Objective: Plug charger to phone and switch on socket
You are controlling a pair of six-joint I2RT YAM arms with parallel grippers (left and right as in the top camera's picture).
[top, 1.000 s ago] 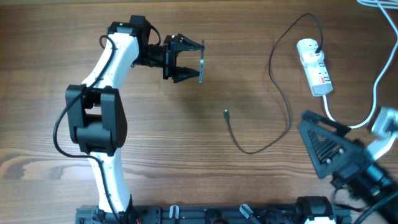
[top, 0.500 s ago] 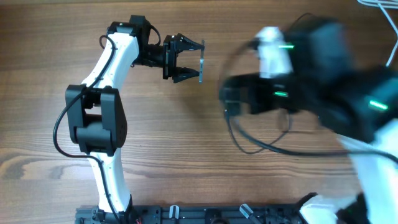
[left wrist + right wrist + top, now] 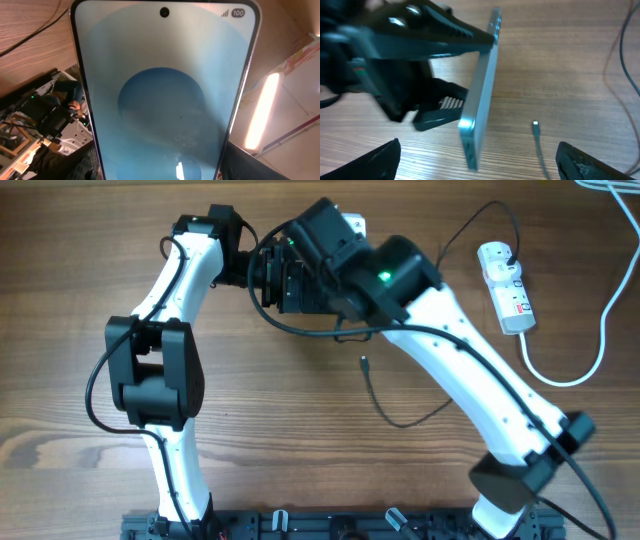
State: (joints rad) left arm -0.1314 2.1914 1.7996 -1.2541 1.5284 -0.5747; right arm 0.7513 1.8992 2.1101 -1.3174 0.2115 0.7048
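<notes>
With left jaws clamped on the phone (image 3: 481, 95), the wide-open, empty right jaws hover so near they could knock it askew.

This looks like a robotics lab or test room. Two white-and-black robot arms, the left arm (image 3: 160, 380) and the right arm (image 3: 480, 395), stand on a black mounting rail (image 3: 300, 526) along the near edge of a wood-grain bench (image 3: 300, 450). A white power strip (image 3: 505, 300) lies on the bench, its cord running out of view. The left wrist view catches a long strip light (image 3: 260, 112) on a pale ceiling and dark racks of gear (image 3: 45, 117) with small green lamps.
</notes>
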